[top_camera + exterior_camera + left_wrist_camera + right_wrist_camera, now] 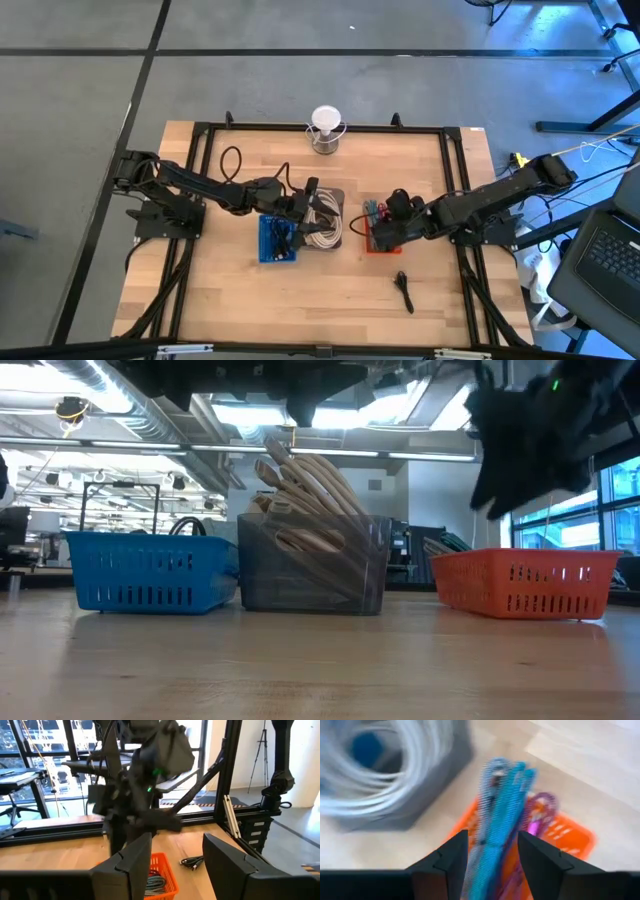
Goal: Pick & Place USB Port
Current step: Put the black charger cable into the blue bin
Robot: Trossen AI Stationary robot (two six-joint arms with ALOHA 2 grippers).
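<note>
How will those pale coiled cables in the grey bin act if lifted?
The pale coiled cables look floppy: their loops would probably sag and uncoil. They stick out above the grey bin, so they may snag each other and come up together.

The USB cables, blue and purple ones, are bunched up in the orange basket, right of the worktop's middle. A bundle of them sticks up out of it. One black cable lies loose nearer the front edge.
</note>
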